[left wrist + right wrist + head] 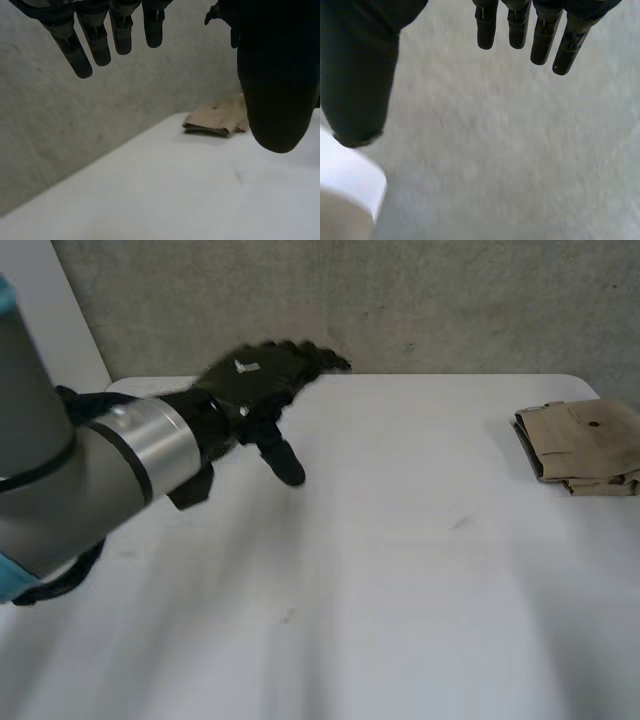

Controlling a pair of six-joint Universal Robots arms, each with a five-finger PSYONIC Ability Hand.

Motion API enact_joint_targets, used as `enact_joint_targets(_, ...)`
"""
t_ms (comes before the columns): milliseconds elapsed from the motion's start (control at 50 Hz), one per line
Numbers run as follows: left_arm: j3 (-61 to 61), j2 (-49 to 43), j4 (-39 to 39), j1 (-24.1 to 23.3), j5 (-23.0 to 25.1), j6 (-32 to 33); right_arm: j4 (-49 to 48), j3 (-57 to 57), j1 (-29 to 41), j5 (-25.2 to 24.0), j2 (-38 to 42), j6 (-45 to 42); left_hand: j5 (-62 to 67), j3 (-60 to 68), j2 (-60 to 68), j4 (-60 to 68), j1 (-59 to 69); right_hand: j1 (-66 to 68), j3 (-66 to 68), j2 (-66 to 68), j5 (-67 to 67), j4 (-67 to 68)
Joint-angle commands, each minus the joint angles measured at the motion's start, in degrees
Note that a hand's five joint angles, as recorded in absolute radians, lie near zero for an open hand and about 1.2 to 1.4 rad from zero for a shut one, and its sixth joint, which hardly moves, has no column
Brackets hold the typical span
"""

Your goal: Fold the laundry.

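White table point(400, 590) holds folded tan cloth point(585, 445); left hand point(255, 380) and right hand point(542, 35) splayed

Matt tan cloth garment point(585, 445) on smooth white table point(400, 570); rough grey wall point(450, 300).

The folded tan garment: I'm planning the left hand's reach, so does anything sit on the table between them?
Nothing visible does. The left hand, fingers open, hovers over the far left of the white table. The folded tan garment lies near its far right edge, and no object shows between them.
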Motion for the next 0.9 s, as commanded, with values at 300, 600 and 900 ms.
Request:
enact_joint_targets(300,8.91,-6.83,5.23,23.10,1.28,15.20,-11.65,53.55,30.45,-24.74,-22.82,8.69,-0.96,-0.90,-0.61,-0.09,0.82,-1.71,-2.53,-2.85,-3.84,-3.56)
enact_joint_targets(600,20.25,-32.77,12.78,24.26,-3.30,27.45,-13.15,75.98,32.04,-25.27,-29.76,-1.16,0.55,0.61,0.90,1.42,2.33,-1.71,-2.53,-2.85,-3.84,-3.56)
enact_joint_targets(900,43.89,-55.45,17.19,25.05,-3.12,27.54,-18.42,84.77,30.64,-25.18,-32.05,-1.16,9.30,9.35,9.64,10.16,11.07,-1.71,-2.53,-2.85,-3.84,-3.56)
